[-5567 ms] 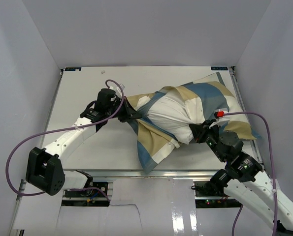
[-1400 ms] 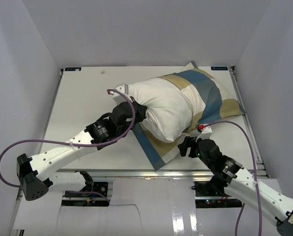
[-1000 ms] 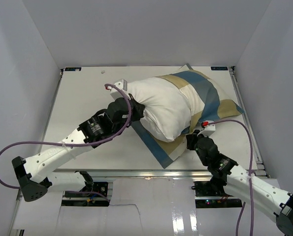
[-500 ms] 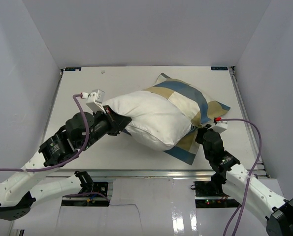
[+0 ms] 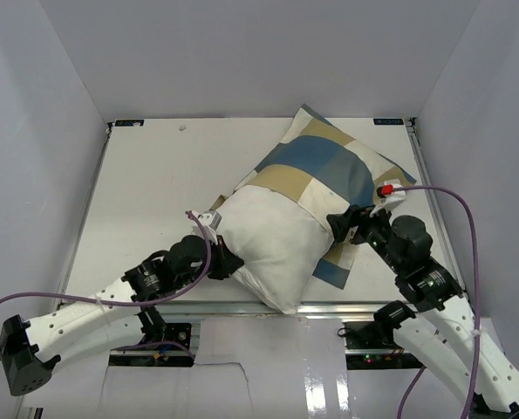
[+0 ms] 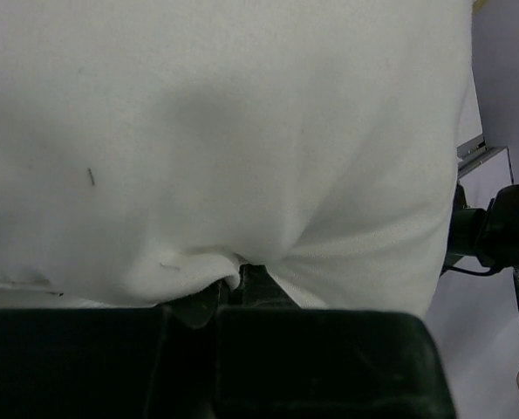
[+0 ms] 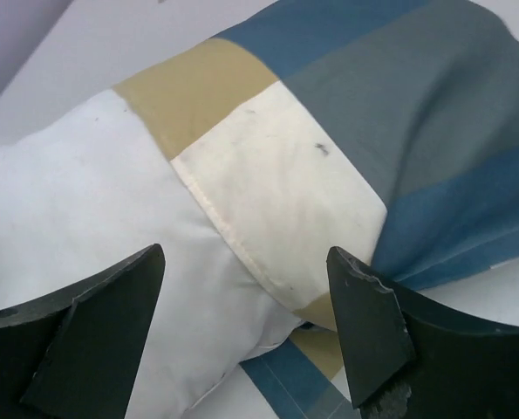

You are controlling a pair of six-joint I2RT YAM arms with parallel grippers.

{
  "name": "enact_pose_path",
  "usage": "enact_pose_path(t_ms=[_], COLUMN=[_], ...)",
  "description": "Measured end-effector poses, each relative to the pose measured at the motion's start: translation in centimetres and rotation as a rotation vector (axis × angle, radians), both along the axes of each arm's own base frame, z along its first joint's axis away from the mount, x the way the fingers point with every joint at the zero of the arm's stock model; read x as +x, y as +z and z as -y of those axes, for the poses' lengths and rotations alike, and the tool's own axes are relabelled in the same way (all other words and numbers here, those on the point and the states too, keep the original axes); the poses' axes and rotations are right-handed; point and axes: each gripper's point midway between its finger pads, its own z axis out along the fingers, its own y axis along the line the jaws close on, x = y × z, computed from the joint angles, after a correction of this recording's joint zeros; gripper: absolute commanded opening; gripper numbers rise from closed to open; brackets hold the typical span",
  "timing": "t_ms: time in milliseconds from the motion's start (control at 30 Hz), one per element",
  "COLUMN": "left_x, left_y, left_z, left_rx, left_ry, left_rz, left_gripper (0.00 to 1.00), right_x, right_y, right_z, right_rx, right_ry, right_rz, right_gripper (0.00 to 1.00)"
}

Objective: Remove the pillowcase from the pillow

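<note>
The white pillow (image 5: 263, 244) lies near the table's front edge, its far end still inside the pillowcase (image 5: 324, 166), which has blue, tan and cream blocks. My left gripper (image 5: 228, 262) is shut on the pillow's near left side. In the left wrist view the pillow (image 6: 242, 131) fills the frame, with a fold of it pinched in the left gripper (image 6: 239, 278). My right gripper (image 5: 341, 226) stands open beside the pillowcase's open hem. In the right wrist view the right gripper (image 7: 246, 253) is open with nothing in it, over the pillowcase (image 7: 346, 113) hem and the pillow (image 7: 85, 192).
The white table (image 5: 154, 175) is walled in on the left, back and right. A metal rail (image 5: 242, 307) runs along the front edge just under the pillow's near corner. Purple cables (image 5: 455, 209) loop off both arms.
My right gripper has opened and let go of the pillowcase. My left arm has drawn the pillow toward the front edge, further out of the pillowcase, which has swung back and right.
</note>
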Motion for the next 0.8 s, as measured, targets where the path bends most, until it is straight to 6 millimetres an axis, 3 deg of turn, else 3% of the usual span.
enact_pose_path(t_ms=[100, 200, 533, 667, 800], left_x=[-0.3, -0.4, 0.0, 0.0, 0.4], left_y=[-1.4, -1.8, -0.9, -0.7, 1.4], left_z=[0.5, 1.1, 2.3, 2.3, 2.6], left_rx=[-0.032, -0.060, -0.106, -0.097, -0.117], left_ry=[-0.015, -0.028, -0.047, -0.052, -0.050], left_rz=[-0.014, -0.020, 0.002, 0.009, 0.035], left_gripper=[0.00, 0.00, 0.00, 0.00, 0.00], right_x=[1.1, 3.5, 9.6, 11.7, 15.7], right_y=[0.7, 0.9, -3.0, -5.2, -5.8], right_z=[-2.3, -4.7, -10.3, -11.6, -11.5], right_rx=[-0.079, -0.158, -0.310, -0.339, -0.382], right_ry=[0.118, 0.199, 0.396, 0.405, 0.289], right_rz=[-0.015, -0.038, -0.082, -0.115, -0.141], right_gripper=[0.79, 0.78, 0.74, 0.49, 0.08])
